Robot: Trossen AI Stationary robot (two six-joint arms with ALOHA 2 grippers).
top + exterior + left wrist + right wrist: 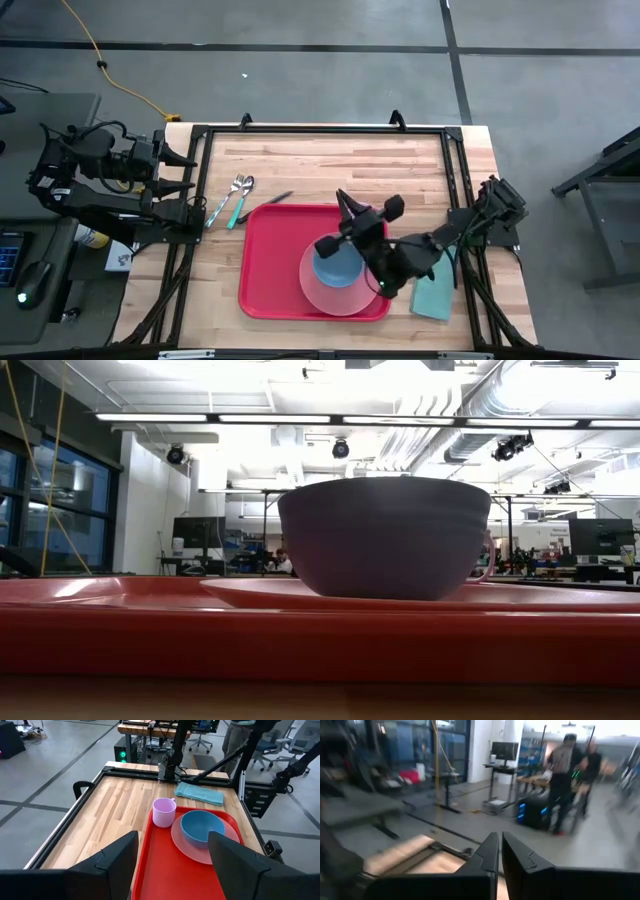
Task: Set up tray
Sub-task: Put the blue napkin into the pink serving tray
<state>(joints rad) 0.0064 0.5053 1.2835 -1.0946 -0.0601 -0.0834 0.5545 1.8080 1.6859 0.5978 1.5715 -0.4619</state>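
left end effector (185, 172) is waiting at the nine o'clock edge of the worktop (320, 160), fingers spread, holding nothing. a spoon and fork (238, 188) and a black-handled utensil (240, 208) are lying just beside the tray (268, 270) toward ten o'clock, not yet loaded. the tray is sitting at the worktop's centre toward six o'clock, carrying the pink plate (325, 292) with the blue bowl (338, 264) on it; the left wrist view is also showing a pink cup (164, 812) standing on the tray beside the plate. right end effector (345, 203) is hovering above the bowl, fingers pressed together, empty. a teal cloth (434, 295) is lying off the tray toward four o'clock. judgement: roughly halfway; cutlery and cloth are remaining.
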